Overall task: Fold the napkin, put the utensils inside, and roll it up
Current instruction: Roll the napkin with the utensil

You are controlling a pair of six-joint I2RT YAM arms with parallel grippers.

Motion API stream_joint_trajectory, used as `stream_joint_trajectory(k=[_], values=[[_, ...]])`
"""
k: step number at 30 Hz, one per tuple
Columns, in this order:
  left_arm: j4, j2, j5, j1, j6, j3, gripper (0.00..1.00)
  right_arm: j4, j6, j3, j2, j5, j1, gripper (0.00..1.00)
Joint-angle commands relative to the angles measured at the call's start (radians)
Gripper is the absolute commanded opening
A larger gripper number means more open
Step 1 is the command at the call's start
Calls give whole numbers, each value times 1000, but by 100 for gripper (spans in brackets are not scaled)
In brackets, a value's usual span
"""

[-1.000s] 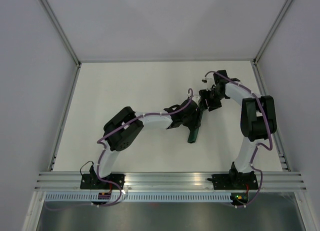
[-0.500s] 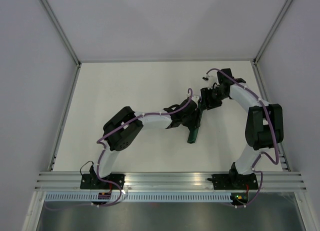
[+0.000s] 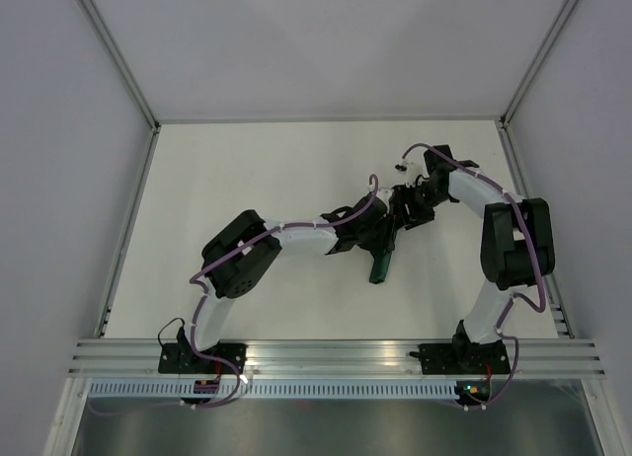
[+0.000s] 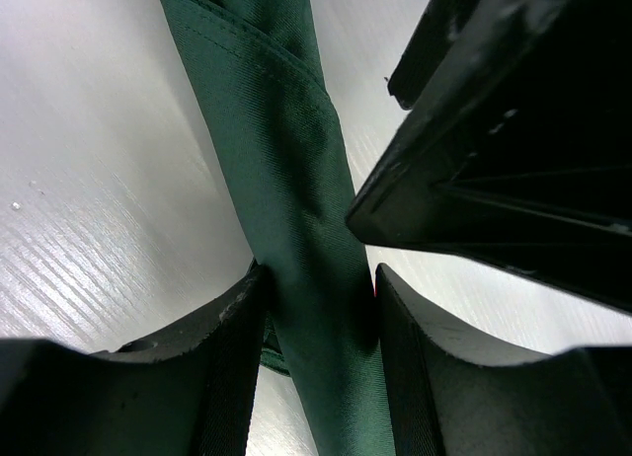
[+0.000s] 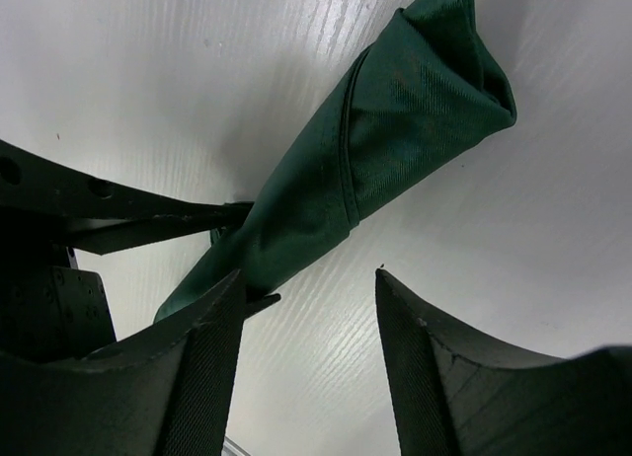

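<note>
The napkin (image 4: 296, 180) is rolled into a tight dark green tube lying on the white table. My left gripper (image 4: 316, 313) is shut on it, both fingers pressed against the cloth. A thin red sliver of the utensils (image 4: 374, 288) peeks out by the right finger; the rest is hidden in the roll. From above, the roll's near end (image 3: 380, 266) sticks out below the left gripper (image 3: 387, 235). My right gripper (image 5: 306, 298) stands open at the roll's far end (image 5: 415, 111). Its left finger is close to the cloth, with bare table between the fingers. From above, the right gripper (image 3: 410, 207) sits just behind the left one.
The two gripper heads nearly touch; the right one's black body (image 4: 494, 130) fills the left wrist view's upper right. The left gripper's fingers (image 5: 118, 214) show dark in the right wrist view. Grey walls and metal rails (image 3: 128, 239) border the white table.
The right arm has shifted at the elbow, and its gripper has edged down-left toward the left gripper. The left arm and the roll have stayed still.
</note>
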Motion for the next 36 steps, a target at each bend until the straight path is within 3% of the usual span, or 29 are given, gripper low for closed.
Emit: stream_joint_trajectory(k=[1,10,15,21,36], values=[[-71,-1,30,4,19,-30,53,13,-1,-4,20,-21,11,63],[-52,-9,51,4,21,-35,54,55,34,1,77,-6,35,61],[-22,-30,82,4,30,-47,55,66,40,24,98,31,43,48],[10,-73,114,4,50,-63,57,84,42,39,83,143,64,40],[12,-196,74,4,84,-110,58,96,37,76,100,261,101,39]])
